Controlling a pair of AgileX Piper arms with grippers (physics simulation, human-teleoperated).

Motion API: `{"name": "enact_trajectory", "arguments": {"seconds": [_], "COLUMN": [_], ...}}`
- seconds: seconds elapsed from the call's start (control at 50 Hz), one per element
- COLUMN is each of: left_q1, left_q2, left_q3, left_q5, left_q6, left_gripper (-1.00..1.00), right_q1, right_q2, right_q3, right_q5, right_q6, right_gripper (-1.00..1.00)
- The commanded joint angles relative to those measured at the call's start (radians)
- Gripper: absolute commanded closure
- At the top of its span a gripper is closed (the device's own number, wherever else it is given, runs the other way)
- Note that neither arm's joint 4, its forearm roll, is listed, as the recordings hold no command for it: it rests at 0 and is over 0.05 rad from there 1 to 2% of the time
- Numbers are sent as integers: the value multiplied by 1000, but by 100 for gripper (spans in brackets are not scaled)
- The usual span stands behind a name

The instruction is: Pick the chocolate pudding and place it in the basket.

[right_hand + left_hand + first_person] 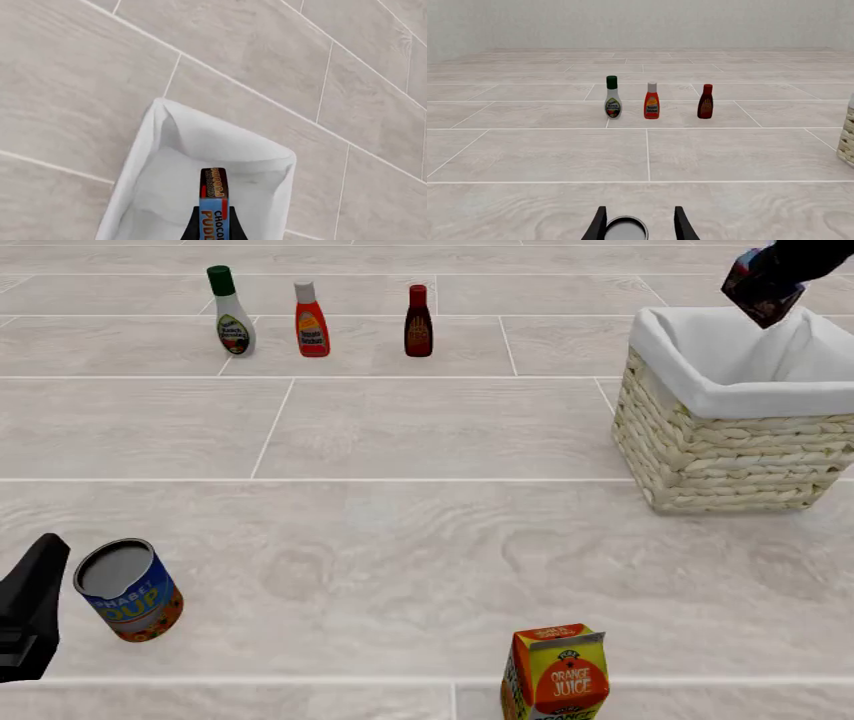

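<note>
**Operator:** Front view: my right pincer (771, 278) is pinching the small dark brown chocolate pudding box with the blue band (759, 290) and holds it in the air above the far rim of the large pale woven wicker basket with white cloth lining (721, 455). The box hangs tilted, well clear of the cloth.

**Supervisor:** Confirm alignment from the right wrist view.

**Operator:** Looking down along the fingers, the pudding box (215, 200) sits over the white lining (167, 165), inside the rim on all sides I can see. I judge the position good for release.

**Supervisor:** Procedure?

**Operator:** Lower a little first so the box drops short and cannot bounce off the folded cloth. Keep it centred over the opening, then part the fingers smoothly and lift straight up.

**Supervisor:** Left arm?

**Operator:** My left pincer (640, 227) is spread and empty, parked low on the counter with the blue-orange can (128, 590) just beside it. Leave it parked; the three bottles (312, 320) and the orange juice carton (558, 675) stand well apart from the basket.
</note>
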Motion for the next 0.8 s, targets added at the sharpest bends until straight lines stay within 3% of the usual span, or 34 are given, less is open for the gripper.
{"name": "enact_trajectory", "arguments": {"seconds": [0.02, 0.8], "left_q1": [1, 1], "left_q2": [-7, -7], "left_q3": [3, 3], "left_q5": [4, 4], "left_q6": [0, 0], "left_gripper": [-100, -100], "right_q1": [-18, -36], "right_q2": [18, 53], "right_q3": [27, 116], "right_q5": [-27, -86], "right_q6": [-9, -31], "right_gripper": [100, 100]}}
